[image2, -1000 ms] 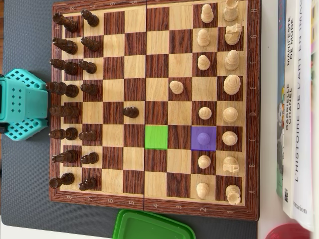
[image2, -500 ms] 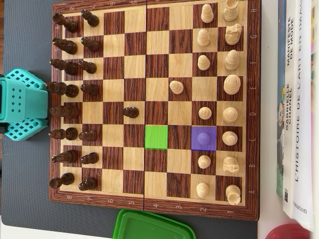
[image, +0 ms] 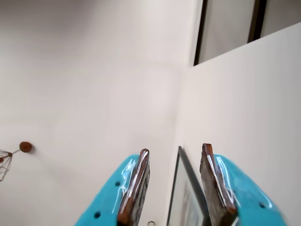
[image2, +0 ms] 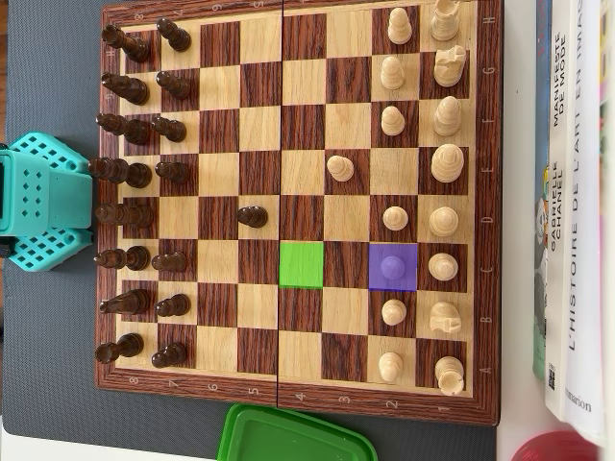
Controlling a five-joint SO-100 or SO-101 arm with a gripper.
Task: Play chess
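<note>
In the overhead view a wooden chessboard (image2: 490, 192) lies flat, dark pieces along its left side and light pieces along its right. A dark pawn (image2: 253, 216) and a light pawn (image2: 339, 168) stand advanced toward the middle. One empty square is tinted green (image2: 302, 264). A purple-tinted square (image2: 409, 280) holds a light pawn (image2: 391, 269). The teal arm (image2: 38, 202) sits left of the board. In the wrist view my gripper (image: 176, 148) is open and empty, pointing up at pale walls; the board is out of that view.
A green plastic lid (image2: 293, 437) lies at the board's bottom edge. Books (image2: 572, 192) stand along the right side, with a red round object (image2: 557, 448) below them. The wrist view shows a framed picture (image: 188, 197), a brown knob (image: 25, 147) and a wire lamp (image: 4, 162).
</note>
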